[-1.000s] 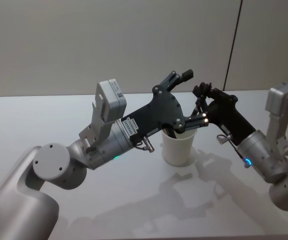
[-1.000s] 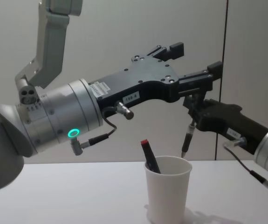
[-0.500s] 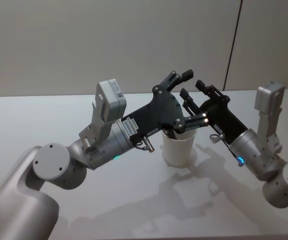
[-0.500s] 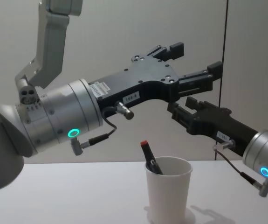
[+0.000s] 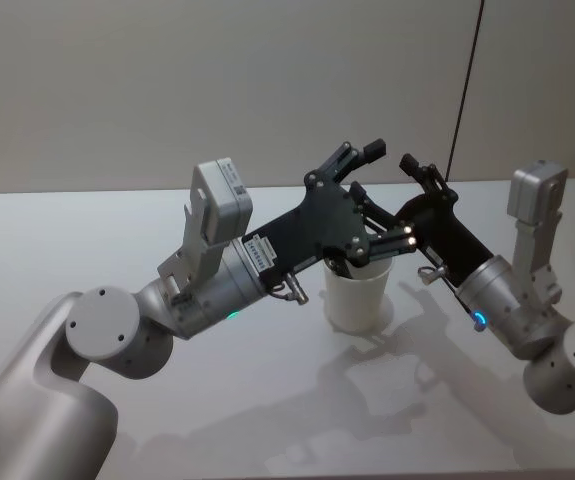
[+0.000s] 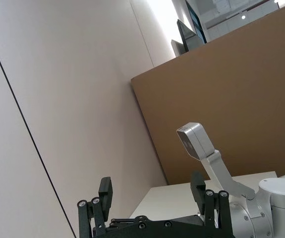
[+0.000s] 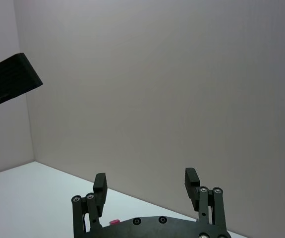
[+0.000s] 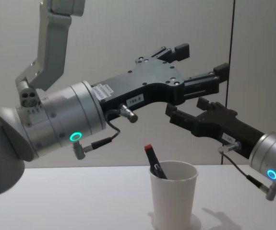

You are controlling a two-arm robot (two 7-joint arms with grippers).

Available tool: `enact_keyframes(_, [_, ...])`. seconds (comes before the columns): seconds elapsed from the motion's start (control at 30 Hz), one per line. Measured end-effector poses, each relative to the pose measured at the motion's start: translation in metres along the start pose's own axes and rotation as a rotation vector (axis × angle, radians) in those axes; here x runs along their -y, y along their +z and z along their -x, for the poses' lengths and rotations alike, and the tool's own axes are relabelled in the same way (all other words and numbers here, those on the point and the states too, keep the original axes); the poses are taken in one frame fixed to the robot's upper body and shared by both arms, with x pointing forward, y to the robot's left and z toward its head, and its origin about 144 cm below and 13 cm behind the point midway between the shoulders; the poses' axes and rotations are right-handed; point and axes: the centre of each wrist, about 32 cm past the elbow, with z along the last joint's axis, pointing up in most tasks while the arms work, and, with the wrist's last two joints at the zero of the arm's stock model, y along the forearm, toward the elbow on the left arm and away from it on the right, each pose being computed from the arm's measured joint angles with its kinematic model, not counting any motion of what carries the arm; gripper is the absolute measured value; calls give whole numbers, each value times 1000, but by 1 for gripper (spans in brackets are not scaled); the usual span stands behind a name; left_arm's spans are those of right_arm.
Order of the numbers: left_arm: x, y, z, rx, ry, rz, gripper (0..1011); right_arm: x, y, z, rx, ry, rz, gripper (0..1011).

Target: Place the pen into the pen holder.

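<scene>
Pen (image 8: pixel 153 159) with a red cap leans inside the pen holder (image 8: pixel 173 195) on the white table (image 5: pixel 87 220), well in from its edges, tilted toward the robot's left. Above the cup, left gripper (image 8: pixel 202 64) hovers spread wide and empty; right gripper (image 8: pixel 188 111), nearer the rim, likewise gapes empty.

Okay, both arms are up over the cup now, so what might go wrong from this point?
1. The left end effector and right end effector hang open and close together above the paper cup; a careless retreat may make them collide.
2. A pen with a red tip leans on the rim inside the cup; a low-swinging arm might catch it and tip the light cup onto the table.
</scene>
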Motion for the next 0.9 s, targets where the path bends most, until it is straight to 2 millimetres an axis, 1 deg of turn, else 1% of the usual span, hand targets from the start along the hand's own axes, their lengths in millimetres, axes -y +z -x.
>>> enact_keyframes(0.03, [0, 0, 0, 0, 0, 0, 1003, 0, 0, 0, 0, 0, 0, 973])
enact_keyframes(0.07, [0, 0, 0, 0, 0, 0, 1003, 0, 0, 0, -1, 0, -1, 1000])
enact_keyframes(0.9, [0, 0, 0, 0, 0, 0, 1003, 0, 2, 0, -4, -3, -2, 1001])
